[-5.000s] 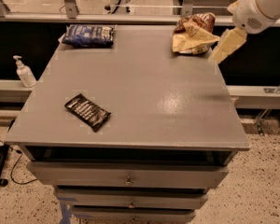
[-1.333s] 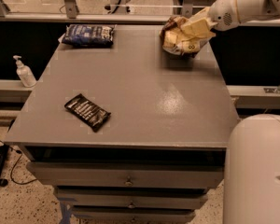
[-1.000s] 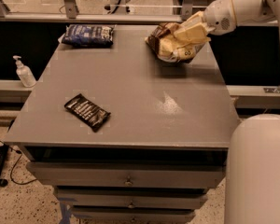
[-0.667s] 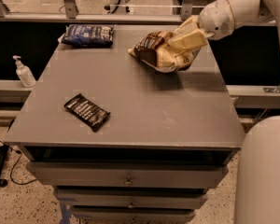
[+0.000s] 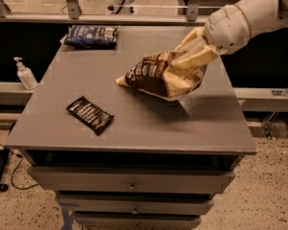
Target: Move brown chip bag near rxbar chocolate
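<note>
The brown chip bag point(image 5: 156, 73), dark brown with cream-yellow edges, hangs tilted in the air above the middle of the grey table point(image 5: 134, 114). My gripper point(image 5: 186, 56) comes in from the upper right and is shut on the bag's right end. The rxbar chocolate point(image 5: 90, 114), a small flat black bar with white lettering, lies near the table's front left. The bag is to the right of the bar and further back, with a stretch of bare table between them.
A dark blue bag point(image 5: 91, 36) lies at the table's back left corner. A white pump bottle point(image 5: 25, 74) stands on a ledge left of the table. Drawers point(image 5: 129, 183) sit below the tabletop. A rail runs behind the table.
My gripper has carried the brown chip bag from the back right corner toward the middle of the table, leftward and forward. The rxbar and blue bag have not moved.
</note>
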